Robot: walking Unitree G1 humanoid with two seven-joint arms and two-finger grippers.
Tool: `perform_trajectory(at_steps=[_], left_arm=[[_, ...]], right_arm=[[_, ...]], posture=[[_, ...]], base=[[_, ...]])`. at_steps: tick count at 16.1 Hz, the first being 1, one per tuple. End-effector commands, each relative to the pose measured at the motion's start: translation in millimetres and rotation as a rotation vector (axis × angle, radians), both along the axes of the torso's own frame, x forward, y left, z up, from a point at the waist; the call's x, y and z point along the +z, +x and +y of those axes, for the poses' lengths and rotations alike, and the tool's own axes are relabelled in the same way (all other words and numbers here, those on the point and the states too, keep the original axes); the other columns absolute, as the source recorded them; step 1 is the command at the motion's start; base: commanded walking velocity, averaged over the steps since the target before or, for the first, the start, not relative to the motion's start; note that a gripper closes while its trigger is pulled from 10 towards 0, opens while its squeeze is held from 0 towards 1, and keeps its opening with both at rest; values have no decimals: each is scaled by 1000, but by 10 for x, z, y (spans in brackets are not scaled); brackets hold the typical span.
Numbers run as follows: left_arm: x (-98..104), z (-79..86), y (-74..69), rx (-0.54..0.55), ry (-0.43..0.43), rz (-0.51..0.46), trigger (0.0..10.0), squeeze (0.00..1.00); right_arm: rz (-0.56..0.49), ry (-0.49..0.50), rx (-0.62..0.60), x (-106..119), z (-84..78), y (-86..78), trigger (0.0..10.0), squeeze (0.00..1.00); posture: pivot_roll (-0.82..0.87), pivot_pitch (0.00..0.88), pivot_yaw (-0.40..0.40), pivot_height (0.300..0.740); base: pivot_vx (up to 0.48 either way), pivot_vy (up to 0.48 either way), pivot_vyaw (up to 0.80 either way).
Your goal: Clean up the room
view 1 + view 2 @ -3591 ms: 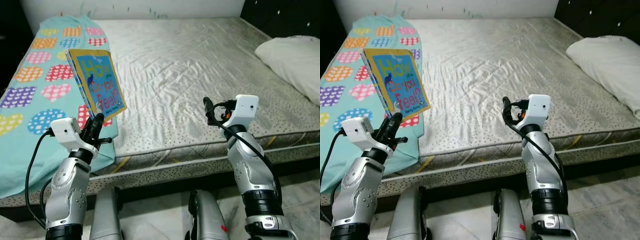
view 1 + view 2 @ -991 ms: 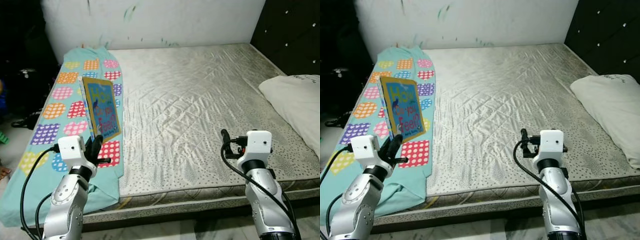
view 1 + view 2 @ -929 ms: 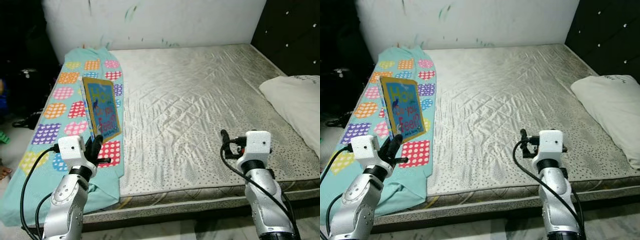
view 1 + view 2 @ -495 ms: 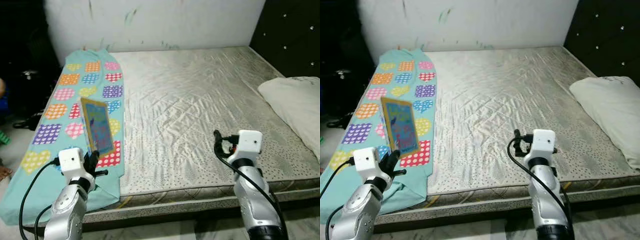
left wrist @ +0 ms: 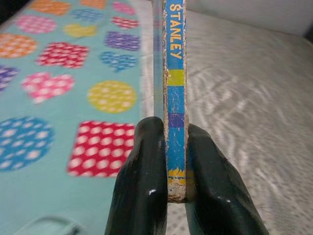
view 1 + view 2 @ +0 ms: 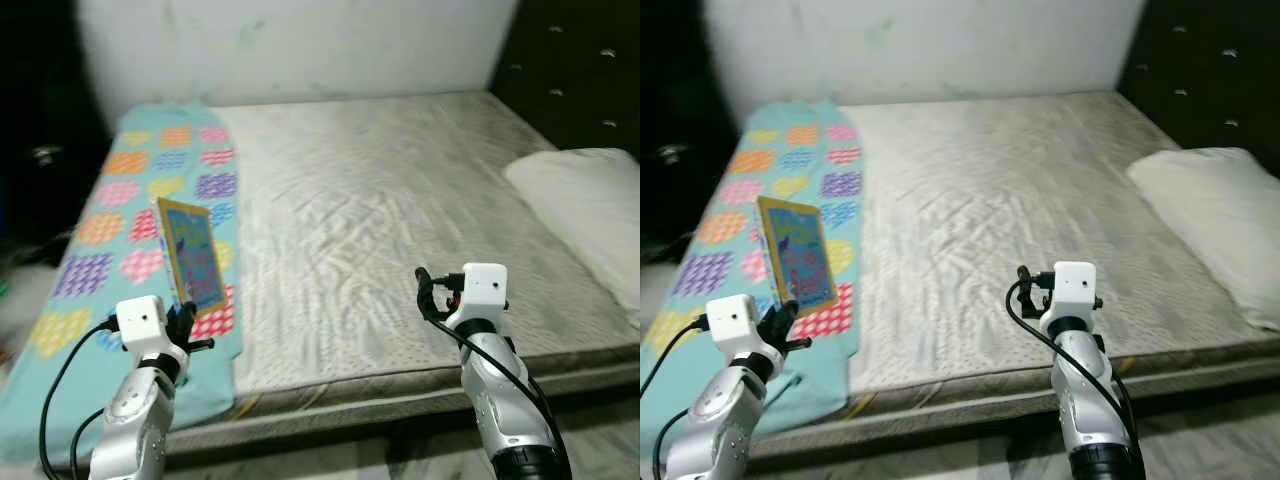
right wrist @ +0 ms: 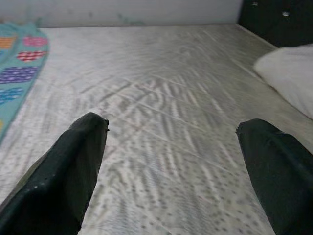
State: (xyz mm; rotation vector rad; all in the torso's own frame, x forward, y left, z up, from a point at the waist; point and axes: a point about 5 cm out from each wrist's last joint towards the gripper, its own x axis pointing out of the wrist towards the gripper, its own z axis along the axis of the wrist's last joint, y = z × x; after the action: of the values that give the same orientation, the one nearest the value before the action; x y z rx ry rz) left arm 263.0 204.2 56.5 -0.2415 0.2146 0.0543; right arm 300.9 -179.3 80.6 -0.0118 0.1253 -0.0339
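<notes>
The step in hand looks like carrying: the left pincer [image 6: 183, 322] pinches a thin children's book [image 6: 191, 254] at its lower edge and holds it clear of the bed [image 6: 400, 220], over the near left corner where a teal blanket [image 6: 110, 210] with coloured hearts covers the left side of the mattress. In the left wrist view both black fingers [image 5: 142, 181] press against the book's blue spine [image 5: 175, 88] from either side, with the lettering running away from the wrist.

The book stands nearly upright. Its long axis runs from the pincer upward and leans a little to the left. The printed cover faces the right side of the bed, and the spine edge faces back toward the robot. The head views are slightly blurred, so I cannot read the title there.

The right pincer [image 6: 423, 290] is spread wide and holds nothing. It hovers above the near edge of the bed, about midway along it; the right wrist view shows bare quilted mattress between its fingers. A white pillow [image 6: 590, 205] lies at the right edge of the bed, well apart from both arms.

The next move probably calls for keeping the pinch firm and the book upright while the robot finds a proper place for it, since no shelf or box is in sight.
</notes>
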Motion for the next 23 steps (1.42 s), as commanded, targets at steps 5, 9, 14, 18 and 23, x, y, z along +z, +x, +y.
perform_trajectory(at_steps=[5,9,14,18,23], left_arm=[[118,-10,99,-14,21,-61,10000,0],[131,-15,120,-17,23,-65,10000,0],[131,-15,141,-15,11,-69,10000,0],[136,-21,155,-17,4,-73,10000,0],[139,-8,175,-17,5,-77,10000,0]], right_arm=[[-13,-28,36,28,26,47,10000,0],[-28,-51,55,45,58,62,10000,0],[-40,-50,52,58,54,80,10000,0],[-46,-37,50,70,45,89,10000,0],[-48,-30,51,68,55,113,10000,0]], posture=[[-63,0,5,740],[-62,0,6,740],[-62,0,6,740],[-63,0,5,740],[-59,0,7,740]], base=[[0,0,-160],[0,0,706],[0,0,640],[0,0,0],[0,202,0]])
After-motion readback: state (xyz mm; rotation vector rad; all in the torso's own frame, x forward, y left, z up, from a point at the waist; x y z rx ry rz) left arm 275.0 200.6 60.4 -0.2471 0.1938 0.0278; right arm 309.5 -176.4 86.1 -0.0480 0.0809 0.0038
